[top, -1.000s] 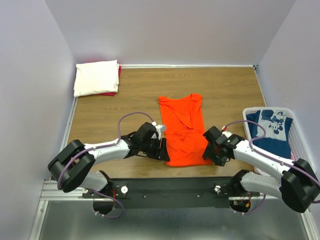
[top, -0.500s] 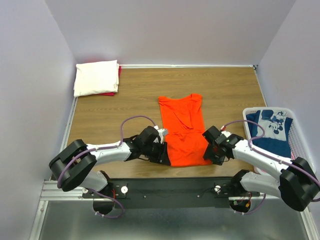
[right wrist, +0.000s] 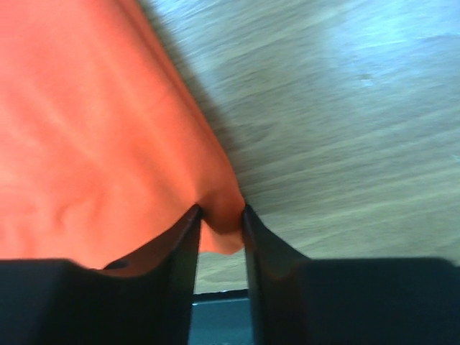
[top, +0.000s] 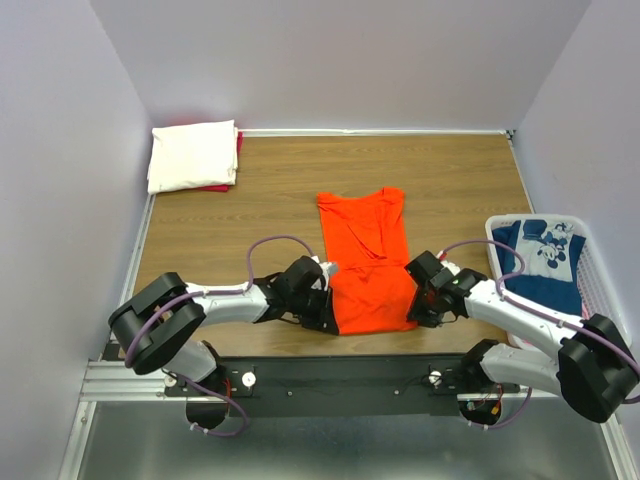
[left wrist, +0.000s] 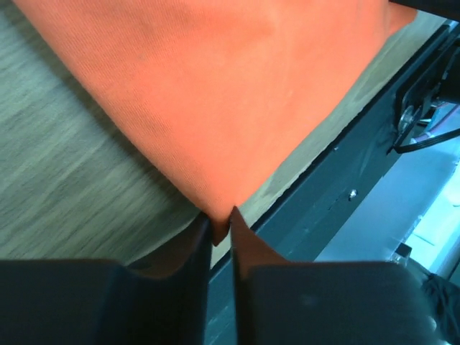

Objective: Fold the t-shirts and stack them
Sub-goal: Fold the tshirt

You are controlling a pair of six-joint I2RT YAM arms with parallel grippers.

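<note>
The orange t-shirt (top: 365, 262) lies folded into a long strip on the middle of the wooden table. My left gripper (top: 328, 318) is shut on its near left corner, with orange cloth (left wrist: 215, 108) pinched between the fingertips in the left wrist view. My right gripper (top: 412, 312) is closing on the near right corner; the right wrist view shows the cloth (right wrist: 108, 129) bunched between the fingers. A folded cream-white t-shirt (top: 193, 154) lies on a red-pink one (top: 236, 150) at the far left corner. A navy t-shirt with a white cartoon print (top: 545, 262) lies in the basket.
The white lattice basket (top: 592, 275) stands at the right edge of the table. The black rail (top: 340, 378) with the arm bases runs along the near edge. Grey walls close in the left, far and right sides.
My left gripper has moved slightly nearer at the shirt's near left corner. The shirt's near hem has pulled in slightly. The right gripper has hardly moved.
</note>
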